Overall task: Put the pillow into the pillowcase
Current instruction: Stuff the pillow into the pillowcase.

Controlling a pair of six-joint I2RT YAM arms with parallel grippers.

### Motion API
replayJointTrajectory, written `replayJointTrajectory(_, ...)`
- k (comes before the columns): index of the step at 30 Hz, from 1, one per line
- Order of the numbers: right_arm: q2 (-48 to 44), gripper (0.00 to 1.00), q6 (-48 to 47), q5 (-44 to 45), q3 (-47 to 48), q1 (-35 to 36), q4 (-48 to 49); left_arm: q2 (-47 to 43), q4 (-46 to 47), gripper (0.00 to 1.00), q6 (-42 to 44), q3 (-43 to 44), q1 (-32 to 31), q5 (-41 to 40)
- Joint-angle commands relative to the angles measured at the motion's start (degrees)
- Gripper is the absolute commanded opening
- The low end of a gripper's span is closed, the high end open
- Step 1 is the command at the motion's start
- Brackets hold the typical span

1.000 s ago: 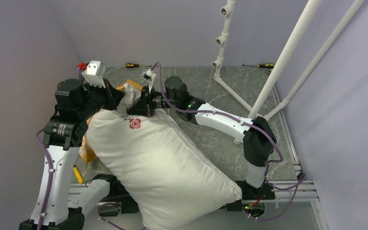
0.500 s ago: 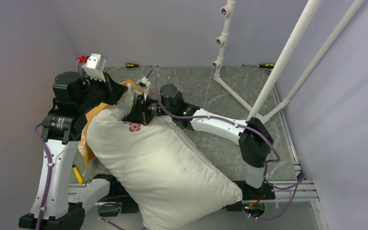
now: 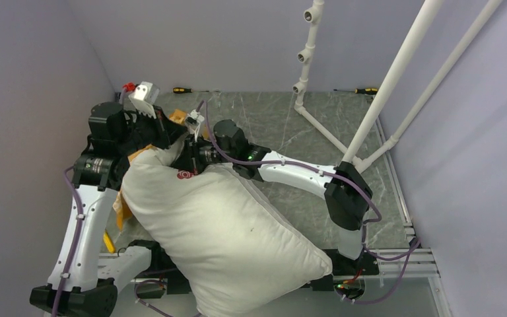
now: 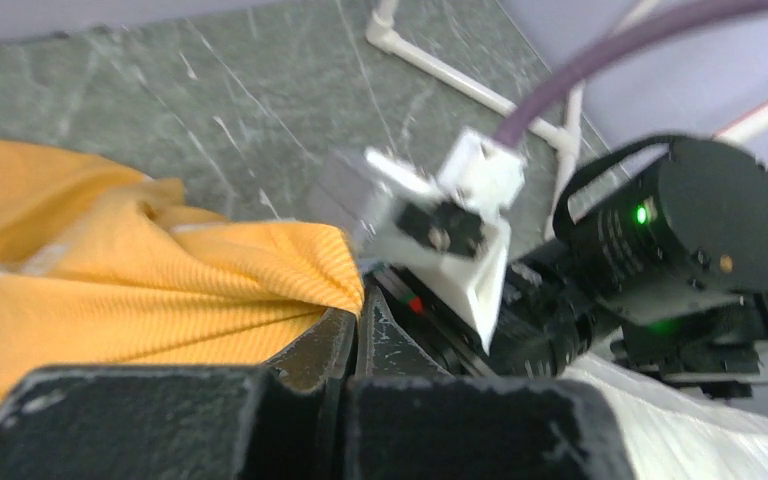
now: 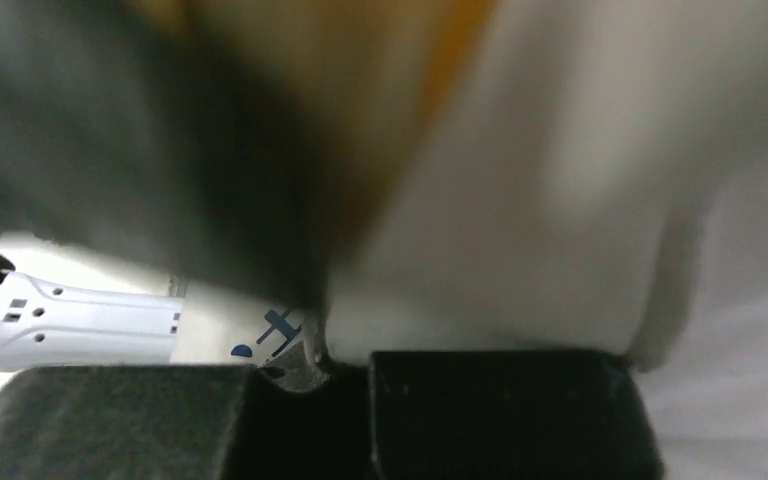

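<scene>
The big white pillow lies slanted over the arm bases, its red logo at the far end. Orange pillowcase fabric shows beside that end and in the left wrist view as pillowcase folds. My left gripper is shut, pinching the pillowcase's edge at the left gripper tips. My right gripper is right next to it, at the pillow's far end. In its own view the right gripper is shut on white pillow fabric beside a small printed tag.
Two screwdrivers lie at the table's back edge. A white pipe frame rises at the right. A yellow-handled tool lies by the left arm's base. Grey walls close in on the left and at the back.
Both wrists have shifted a little, the left one to the right, the right one down and toward the front. The pillow's far end has followed slightly toward the front.
</scene>
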Motion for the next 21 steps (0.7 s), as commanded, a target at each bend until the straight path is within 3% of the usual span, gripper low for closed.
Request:
replayJointTrajectory(1,0.64,0.10,2.36,1.23,-0.05,0.00,-8.22,-4.53,7.00,0.00,-2.98,-5.30,-0.97,13.78)
replayJointTrajectory(6,-8.72,0.57,-1.76,7.32,-3.19,-0.30,-14.46,-10.38,4.10,0.00,-1.09,-12.70,-0.97,3.26)
replayJointTrajectory(10,-17.53,0.79,-6.64,14.39,-7.05,-0.32,-19.56,-12.50,3.69,0.00,-1.08,-14.40,-0.96,-3.73)
replayJointTrajectory(15,-23.22,0.87,-11.49,20.41,-10.11,-1.38,-20.54,-12.87,3.84,0.00,-1.80,-14.41,-0.95,-6.12)
replayJointTrajectory(21,-18.45,0.87,-13.31,18.96,-4.23,-4.76,-19.31,-13.02,4.02,0.00,-2.34,-14.40,-0.97,-5.22)
